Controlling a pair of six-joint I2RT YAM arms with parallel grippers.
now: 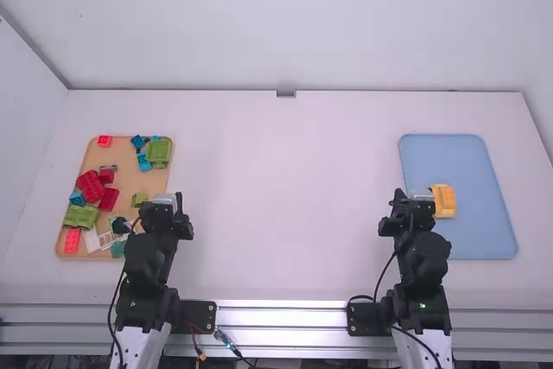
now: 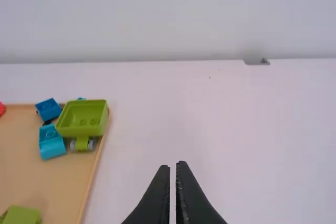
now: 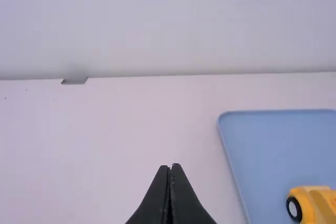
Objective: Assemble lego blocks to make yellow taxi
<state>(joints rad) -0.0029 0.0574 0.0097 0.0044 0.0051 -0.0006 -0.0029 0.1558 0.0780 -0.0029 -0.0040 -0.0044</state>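
In the high view my left gripper (image 1: 166,206) stays folded back over its base, at the right edge of the tan tray; in the left wrist view the gripper (image 2: 173,167) is shut and empty. My right gripper (image 1: 413,205) is parked likewise, beside the blue tray's left edge; the right wrist view has the gripper (image 3: 170,169) shut on nothing. Just right of it a yellow-orange block vehicle (image 1: 443,201) rests in the blue tray (image 1: 475,244). A black-rimmed white wheel shows on that vehicle (image 3: 313,205) in the right wrist view.
The tan tray (image 1: 131,181) at the left holds red blocks (image 1: 90,186), a green block piece (image 1: 158,151), blue blocks (image 1: 138,141) and white pieces. A small dark bracket (image 1: 286,93) sits at the table's far edge. Bare white table (image 1: 285,205) lies between the trays.
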